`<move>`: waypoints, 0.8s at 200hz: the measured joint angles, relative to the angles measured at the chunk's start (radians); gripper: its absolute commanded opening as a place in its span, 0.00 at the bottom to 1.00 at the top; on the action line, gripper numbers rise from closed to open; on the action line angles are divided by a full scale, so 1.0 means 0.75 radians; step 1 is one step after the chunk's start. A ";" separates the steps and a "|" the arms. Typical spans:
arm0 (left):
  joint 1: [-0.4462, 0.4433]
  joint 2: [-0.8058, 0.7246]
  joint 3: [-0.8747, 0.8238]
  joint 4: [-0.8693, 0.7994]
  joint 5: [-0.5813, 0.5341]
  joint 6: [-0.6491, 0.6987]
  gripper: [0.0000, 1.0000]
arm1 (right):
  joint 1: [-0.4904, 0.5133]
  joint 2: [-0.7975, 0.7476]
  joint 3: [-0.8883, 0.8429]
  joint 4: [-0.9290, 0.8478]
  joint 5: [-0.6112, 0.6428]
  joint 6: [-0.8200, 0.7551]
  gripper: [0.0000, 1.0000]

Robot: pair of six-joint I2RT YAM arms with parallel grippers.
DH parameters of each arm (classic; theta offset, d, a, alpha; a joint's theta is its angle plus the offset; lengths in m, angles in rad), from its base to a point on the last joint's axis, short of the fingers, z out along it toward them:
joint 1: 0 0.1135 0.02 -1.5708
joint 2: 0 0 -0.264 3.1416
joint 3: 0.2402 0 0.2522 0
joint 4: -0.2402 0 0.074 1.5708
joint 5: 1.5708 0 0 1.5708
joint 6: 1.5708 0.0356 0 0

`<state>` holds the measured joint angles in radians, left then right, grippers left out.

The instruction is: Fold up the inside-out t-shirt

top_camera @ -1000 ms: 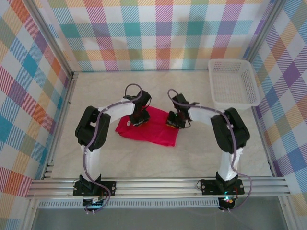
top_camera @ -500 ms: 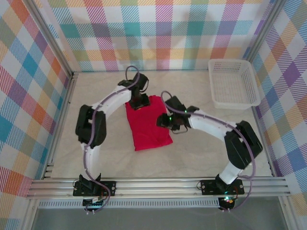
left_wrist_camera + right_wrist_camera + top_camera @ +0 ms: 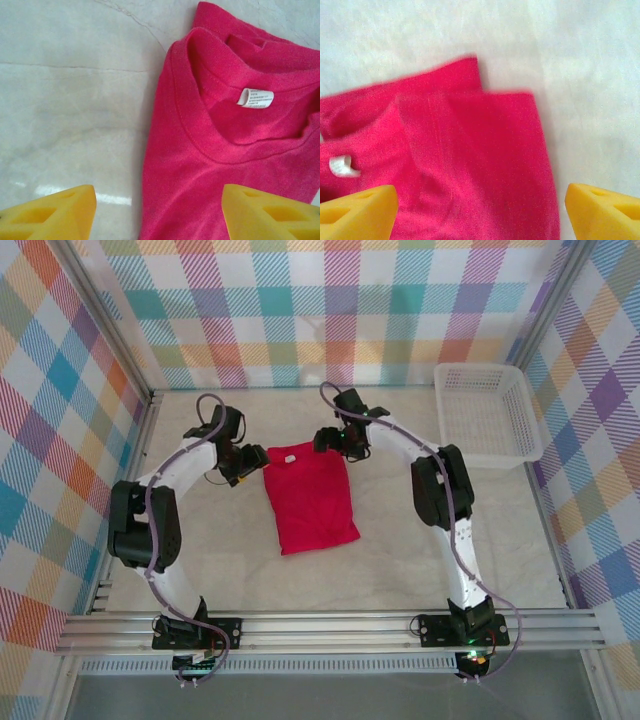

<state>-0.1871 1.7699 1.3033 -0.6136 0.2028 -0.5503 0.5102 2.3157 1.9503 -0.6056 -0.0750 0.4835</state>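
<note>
Folding looks well along: the inside-out t-shirt [image 3: 308, 498] lies flat in the middle of the tabletop [image 3: 430, 540] as a narrow oblong. Its collar end points toward the far wall, and its white tag [image 3: 255, 97] sits face up inside the neckline.

The left pincer [image 3: 246, 466] hangs just beside the far left corner of the cloth, its yellow fingers [image 3: 50, 212] spread wide with nothing between them. The right pincer [image 3: 325, 442] hangs at the far right corner, likewise spread and grasping nothing.

The sleeves seem already tucked in, since both long edges run fairly straight, though the right wrist view shows layered cloth at that corner. The step in hand appears to be the gap between one fold and the next.

The next move probably calls for both pincers to drop onto the two collar-end corners, pinch every layer together, and carry them toward the near hem to halve the length. The white mesh basket [image 3: 487, 415] stands well apart at the far right.
</note>
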 measured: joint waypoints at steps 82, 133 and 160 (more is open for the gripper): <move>0.009 0.187 0.021 0.118 0.109 0.013 0.64 | 0.001 0.216 0.194 0.004 -0.114 0.013 0.27; 0.009 0.384 0.180 0.184 0.171 0.007 0.61 | -0.001 0.165 0.076 0.101 -0.137 0.017 0.26; 0.013 0.432 0.242 0.170 0.203 -0.015 0.50 | -0.001 0.163 0.068 0.113 -0.140 0.016 0.29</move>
<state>-0.1776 2.0941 1.4845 -0.4858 0.3553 -0.5617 0.5098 2.4378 2.0014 -0.5205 -0.1799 0.4957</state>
